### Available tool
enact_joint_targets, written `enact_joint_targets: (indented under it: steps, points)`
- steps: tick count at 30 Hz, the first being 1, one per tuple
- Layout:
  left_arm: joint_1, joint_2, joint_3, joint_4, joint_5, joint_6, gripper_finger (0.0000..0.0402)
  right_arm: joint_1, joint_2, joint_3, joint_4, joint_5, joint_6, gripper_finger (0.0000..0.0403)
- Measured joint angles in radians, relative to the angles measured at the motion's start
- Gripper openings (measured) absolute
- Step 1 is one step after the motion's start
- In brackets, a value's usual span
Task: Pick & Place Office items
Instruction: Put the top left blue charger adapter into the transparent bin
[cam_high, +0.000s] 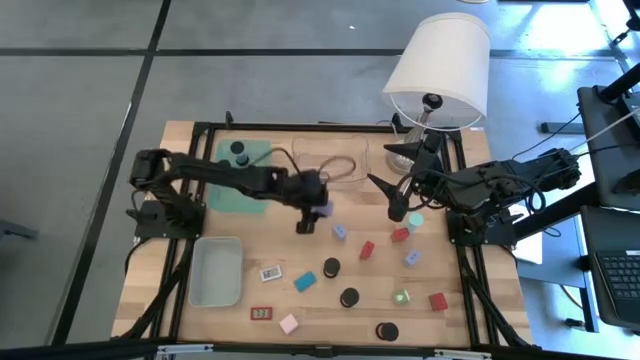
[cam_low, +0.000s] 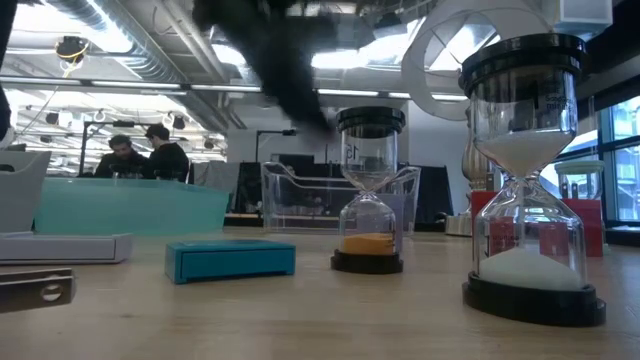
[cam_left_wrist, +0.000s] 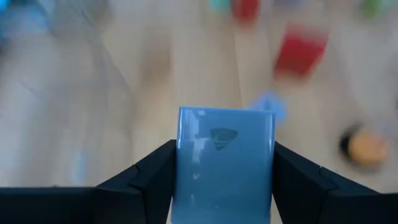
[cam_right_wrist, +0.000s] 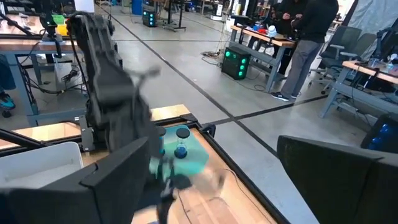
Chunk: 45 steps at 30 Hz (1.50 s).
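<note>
My left gripper (cam_high: 308, 218) is over the middle of the table, shut on a pale blue block (cam_left_wrist: 225, 162). My right gripper (cam_high: 397, 208) hangs open over the right half, above a teal piece (cam_high: 415, 218) and a red block (cam_high: 400, 235); its wrist view looks level across at the left arm. The other office items lie scattered on the wood: lilac blocks (cam_high: 340, 232), red blocks (cam_high: 367, 249), black-capped sand timers (cam_high: 331, 267) standing upright, a teal block (cam_high: 305, 282), flat labelled rectangles (cam_high: 271, 273), a green piece (cam_high: 401, 298) and a pink block (cam_high: 289, 323). My left gripper pinches the pale blue block by two opposite side faces (cam_left_wrist: 186, 155), one dark finger (cam_left_wrist: 155, 168) on each side. The fingers point down at the table. The block sits straight between them, its end face toward the camera, lifted clear of the wood.
A grey tray (cam_high: 216, 270) sits at the near left. A green mat (cam_high: 225, 175) holding two black caps lies at the far left, a clear tray (cam_high: 330, 160) beside it. The white-shaded lamp (cam_high: 440, 60) stands at the far right, close behind my right arm.
</note>
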<state>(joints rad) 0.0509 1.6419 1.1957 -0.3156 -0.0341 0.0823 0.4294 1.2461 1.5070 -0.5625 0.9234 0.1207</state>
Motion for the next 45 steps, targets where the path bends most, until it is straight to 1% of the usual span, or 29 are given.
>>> enact_joint_targets:
  steps: [3,6,8,9,11,16,21,24,28,32,45]
  points:
    - [0.023,-0.047,0.061,0.080,-0.035,0.017,0.0210,0.000,0.000,0.000,-0.003,0.000,-0.006,0.0351]
    - [0.060,-0.061,0.106,0.182,-0.125,0.022,0.0210,0.000,0.000,0.000,-0.005,0.000,-0.006,0.0351]
    - [0.100,-0.058,0.118,0.207,-0.170,-0.016,0.0210,0.000,0.000,0.000,-0.006,0.000,-0.004,0.0351]
    - [0.120,-0.051,0.119,0.225,-0.176,-0.040,0.0210,0.000,0.000,0.000,-0.007,0.000,-0.001,0.0351]
    - [0.165,-0.028,0.120,0.231,-0.176,-0.095,0.0210,0.000,0.000,0.000,-0.007,0.000,0.002,0.0351]
    - [0.263,0.074,0.120,0.171,-0.172,-0.233,0.0215,0.000,0.000,0.000,-0.007,0.001,0.002,0.0351]
    - [0.325,0.183,0.119,0.132,-0.108,-0.358,0.0216,0.000,0.000,0.000,-0.007,0.002,0.003,0.0351]
    - [0.338,0.226,0.118,0.093,-0.094,-0.364,0.0216,0.000,0.000,0.000,-0.007,0.004,0.003,0.0351]
    - [0.347,0.255,0.118,0.035,-0.113,-0.353,0.0216,0.000,0.000,0.000,-0.007,0.003,0.002,0.0351]
    - [0.351,0.273,0.118,0.028,-0.154,-0.351,0.0216,0.000,0.000,0.000,-0.010,0.003,-0.003,0.0351]
    - [0.352,0.284,0.118,0.027,-0.158,-0.349,0.0225,0.000,0.000,0.000,-0.014,0.003,-0.001,0.0351]
